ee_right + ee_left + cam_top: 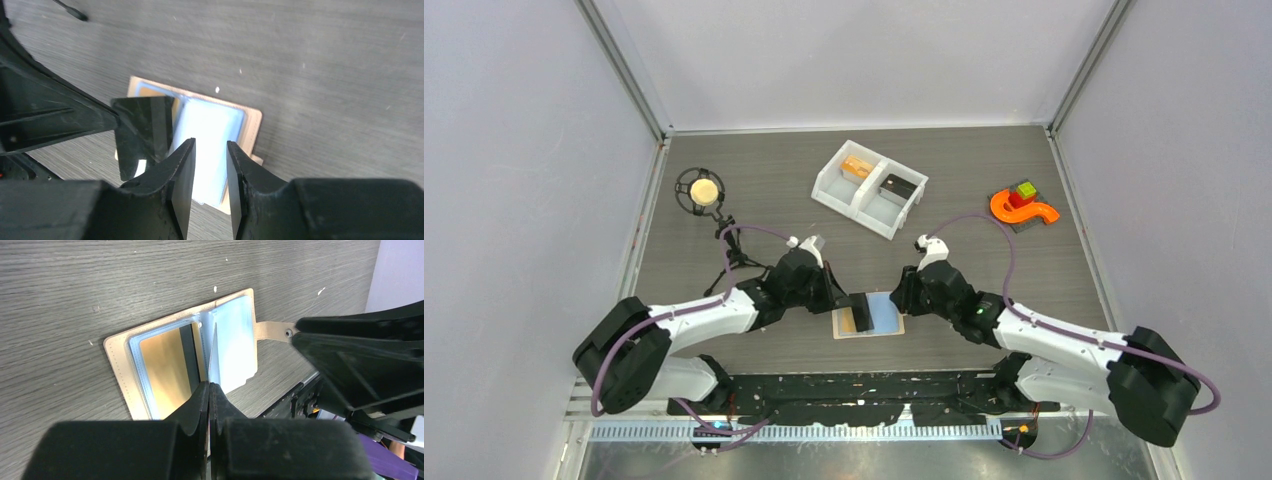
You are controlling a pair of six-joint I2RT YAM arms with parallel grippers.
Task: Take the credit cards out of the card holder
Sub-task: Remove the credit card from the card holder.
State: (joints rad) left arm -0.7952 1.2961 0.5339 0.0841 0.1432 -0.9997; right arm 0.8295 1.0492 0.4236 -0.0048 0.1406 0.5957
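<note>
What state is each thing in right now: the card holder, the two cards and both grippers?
card holder: open, lying flat.
orange card: tucked in the holder.
black card: tilted up on edge, pinched in the left jaws.
left gripper: shut on the black card.
right gripper: jaws apart, empty, above the holder.

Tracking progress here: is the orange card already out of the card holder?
No, the left wrist view shows the orange card tucked inside the open card holder.
</note>
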